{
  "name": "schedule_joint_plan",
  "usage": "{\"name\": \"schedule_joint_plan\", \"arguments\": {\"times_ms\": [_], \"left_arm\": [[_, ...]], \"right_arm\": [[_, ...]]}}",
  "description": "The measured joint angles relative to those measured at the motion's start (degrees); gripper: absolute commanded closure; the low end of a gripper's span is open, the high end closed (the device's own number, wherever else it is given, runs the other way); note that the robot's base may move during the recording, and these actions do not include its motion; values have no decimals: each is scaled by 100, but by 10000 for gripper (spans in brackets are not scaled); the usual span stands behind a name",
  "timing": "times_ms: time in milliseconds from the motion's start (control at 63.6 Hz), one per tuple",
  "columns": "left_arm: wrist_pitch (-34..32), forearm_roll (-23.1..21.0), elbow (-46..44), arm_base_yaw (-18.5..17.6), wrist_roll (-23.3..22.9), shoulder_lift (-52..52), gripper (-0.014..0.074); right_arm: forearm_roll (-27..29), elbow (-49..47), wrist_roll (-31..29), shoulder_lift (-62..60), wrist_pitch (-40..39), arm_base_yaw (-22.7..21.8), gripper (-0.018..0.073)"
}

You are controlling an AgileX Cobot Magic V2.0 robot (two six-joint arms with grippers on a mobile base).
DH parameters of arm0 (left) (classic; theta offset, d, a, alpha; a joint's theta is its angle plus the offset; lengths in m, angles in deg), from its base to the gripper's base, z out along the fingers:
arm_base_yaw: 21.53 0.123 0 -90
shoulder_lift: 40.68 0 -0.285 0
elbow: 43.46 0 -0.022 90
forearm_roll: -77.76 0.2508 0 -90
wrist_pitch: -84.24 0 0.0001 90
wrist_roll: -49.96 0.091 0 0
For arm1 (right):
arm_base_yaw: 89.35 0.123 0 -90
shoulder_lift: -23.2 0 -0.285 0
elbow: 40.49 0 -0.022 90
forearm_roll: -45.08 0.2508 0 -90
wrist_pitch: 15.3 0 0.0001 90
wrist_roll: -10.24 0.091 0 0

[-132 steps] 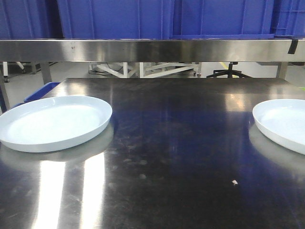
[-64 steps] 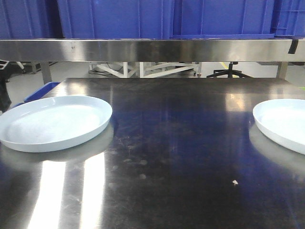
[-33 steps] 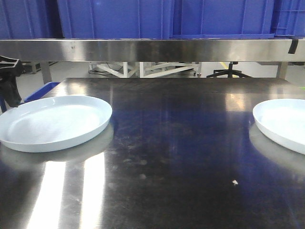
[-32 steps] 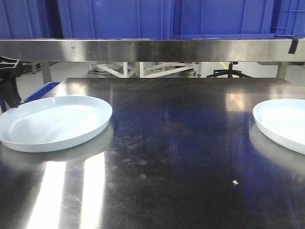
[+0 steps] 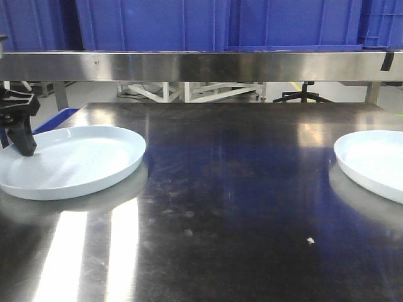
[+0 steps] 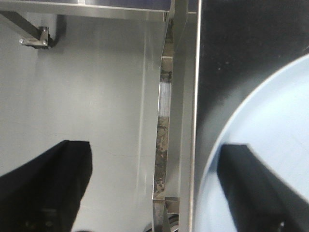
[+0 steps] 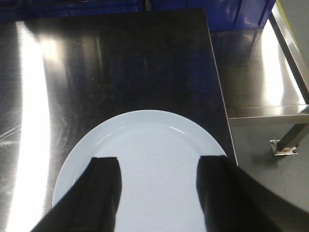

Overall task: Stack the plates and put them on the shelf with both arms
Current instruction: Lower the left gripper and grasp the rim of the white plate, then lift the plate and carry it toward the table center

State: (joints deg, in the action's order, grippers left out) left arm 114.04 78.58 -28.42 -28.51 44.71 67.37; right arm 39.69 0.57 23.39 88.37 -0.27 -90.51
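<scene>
Two pale bluish-white plates lie on the steel table. The left plate [image 5: 75,160] sits at the table's left edge, the right plate [image 5: 374,162] at the right edge, partly cut off. My left gripper [image 6: 154,147] is open and straddles the left plate's [image 6: 270,145] outer rim. One finger [image 5: 25,135] hangs over the plate and the other is beyond the table edge. My right gripper [image 7: 160,158] is open well above the right plate [image 7: 149,145], touching nothing. It does not show in the front view.
A steel shelf [image 5: 201,65] crosses above the table's far side, carrying blue crates [image 5: 189,25]. The dark steel table [image 5: 239,189] stretches between the plates. A lower steel ledge [image 7: 270,72] lies beyond the table's right edge. A blue bin corner [image 5: 56,119] shows behind the left plate.
My left gripper has come in from the left edge and dropped to the left plate's rim. The left plate has shifted very slightly. The right plate has not moved.
</scene>
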Motion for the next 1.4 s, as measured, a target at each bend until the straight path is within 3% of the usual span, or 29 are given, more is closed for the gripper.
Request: {"name": "schedule_joint_plan", "arguments": {"times_ms": [94,236,251,314,566,723,974,1147,1399], "left_arm": [[-13,-25,-3,0,0,10,112],[-47,-82,-12,0,-4,10,522],[-47,-82,-12,0,-4,10,534],[-59,-82,-12,-11,-4,10,480],[-42,-202,-15,-22,-4,-47,500],[82,-262,-115,-212,-4,-340,500],[201,-484,-679,-878,-4,-717,500],[139,-729,-970,-1543,-4,-706,499],[38,-927,-1480,-2418,-4,-100,499]], "right_arm": [[0,0,0,0,0,0,92],[0,0,0,0,0,0,92],[0,0,0,0,0,0,92],[0,0,0,0,0,0,92],[0,0,0,0,-12,0,92],[0,0,0,0,-36,0,92],[0,0,0,0,-45,0,92],[0,0,0,0,-45,0,92],[0,0,0,0,-45,0,92]]}}
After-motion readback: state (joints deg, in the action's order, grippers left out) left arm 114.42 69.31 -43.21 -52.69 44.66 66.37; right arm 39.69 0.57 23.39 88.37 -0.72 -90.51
